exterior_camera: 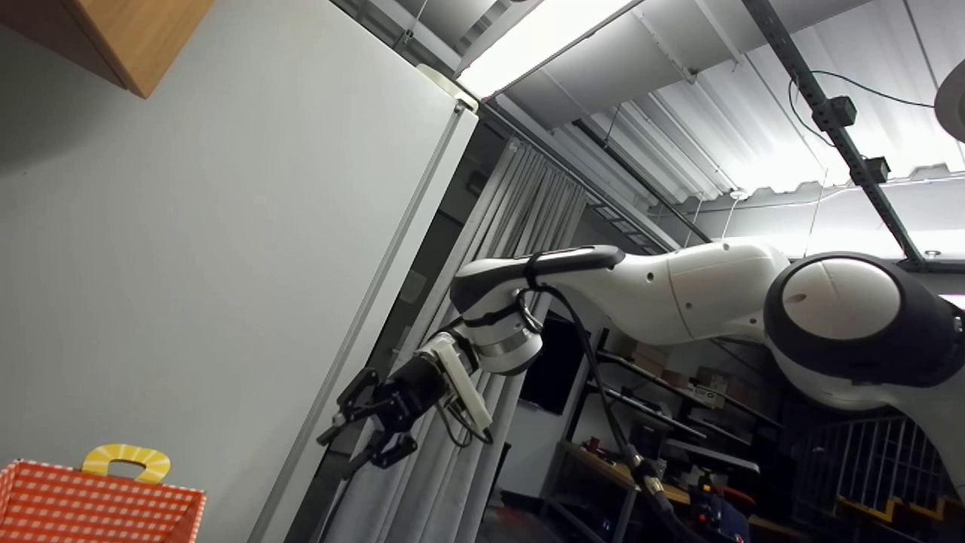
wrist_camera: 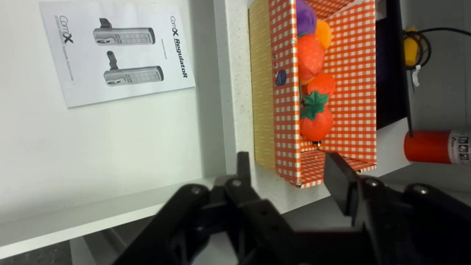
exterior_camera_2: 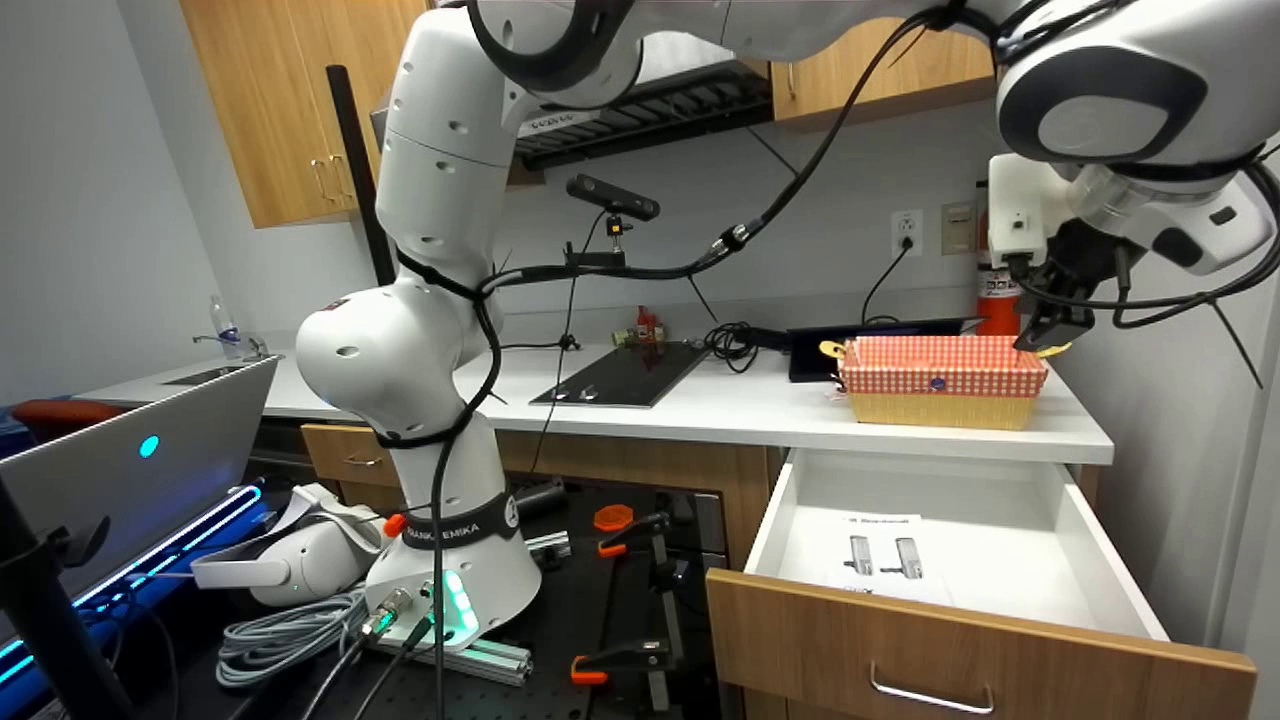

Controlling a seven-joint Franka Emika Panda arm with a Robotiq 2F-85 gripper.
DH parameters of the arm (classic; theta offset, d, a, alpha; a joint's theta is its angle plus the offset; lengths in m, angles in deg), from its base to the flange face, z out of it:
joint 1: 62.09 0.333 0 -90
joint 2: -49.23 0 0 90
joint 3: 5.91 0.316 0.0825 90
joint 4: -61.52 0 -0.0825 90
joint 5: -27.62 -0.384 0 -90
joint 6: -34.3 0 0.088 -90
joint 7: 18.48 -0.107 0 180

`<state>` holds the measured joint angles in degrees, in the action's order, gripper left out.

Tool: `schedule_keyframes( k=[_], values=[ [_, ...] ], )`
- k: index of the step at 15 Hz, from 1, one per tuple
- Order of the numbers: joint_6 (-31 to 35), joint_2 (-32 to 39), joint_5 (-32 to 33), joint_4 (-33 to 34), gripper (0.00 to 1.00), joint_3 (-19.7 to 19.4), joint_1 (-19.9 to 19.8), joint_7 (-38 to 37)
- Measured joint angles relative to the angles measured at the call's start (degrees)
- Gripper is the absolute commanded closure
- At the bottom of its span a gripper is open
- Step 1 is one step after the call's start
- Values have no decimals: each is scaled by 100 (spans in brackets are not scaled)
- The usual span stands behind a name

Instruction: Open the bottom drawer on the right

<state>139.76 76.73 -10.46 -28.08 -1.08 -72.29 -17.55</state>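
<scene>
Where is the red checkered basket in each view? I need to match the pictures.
In an exterior view: the checkered basket, lower left corner, cut off by the frame.
In an exterior view: the checkered basket, right of centre, on the counter.
Wrist view: the checkered basket, upper part, right of centre, cut off at the top.
Shared landmark: the end effector, visible in all three views.

ext. view: strip light (exterior_camera: 546, 38) on, top ctr | corrug. clg. (exterior_camera: 867, 45), up. R | ext. view: wall cabs (exterior_camera_2: 260, 100), up. L
</scene>
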Motion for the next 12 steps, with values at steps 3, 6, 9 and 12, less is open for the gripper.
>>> schedule_keyframes(
  k=[3, 6, 9, 12],
  values=[
    [-302, -34, -79, 45, 0, -72, -9, 51],
    [-538, -52, -96, 113, 0, -148, -11, 87],
    [-683, -57, -97, 173, 0, -194, -18, 110],
    [-783, -62, -97, 207, 0, -236, -14, 119]
  ],
)
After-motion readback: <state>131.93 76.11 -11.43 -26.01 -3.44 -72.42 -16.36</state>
